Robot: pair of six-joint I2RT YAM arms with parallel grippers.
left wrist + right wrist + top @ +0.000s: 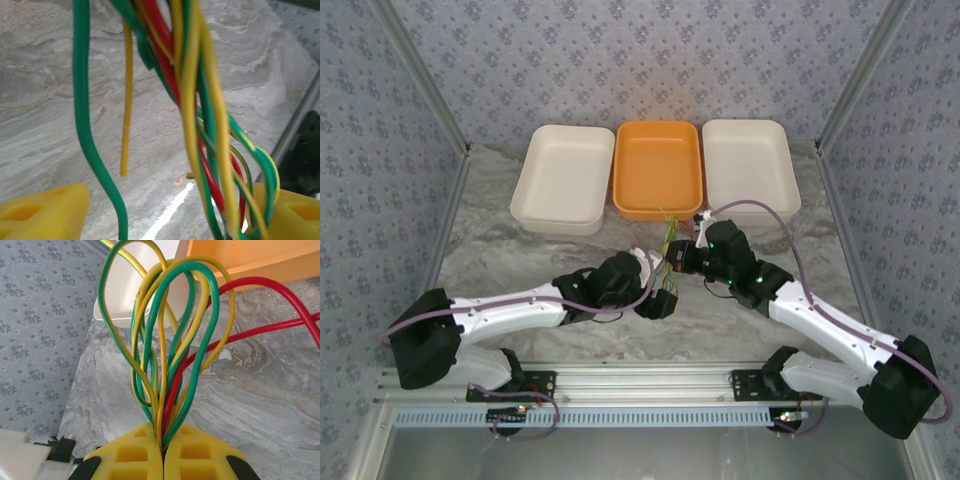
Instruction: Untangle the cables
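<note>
The cables [165, 365] are a bunch of thin green, yellow, red and green-yellow wires. My right gripper [162, 440] is shut on them, and their loops fan out from its yellow fingers towards the trays. In the top view the bunch [672, 236] sits just in front of the orange tray, with the right gripper [680, 256] at it and the left gripper [665, 288] close beside, to the lower left. In the left wrist view the wires [200, 125] hang between the wide-apart fingers of my open left gripper [167, 212]. One green strand [85, 125] and a loose yellow end [125, 150] hang apart on the left.
Three trays stand in a row at the back: a white one [563, 178], an orange one [658, 168] and another white one [750, 165]. The table [520, 255] is grey marble. Metal frame posts [840, 110] edge the patterned walls.
</note>
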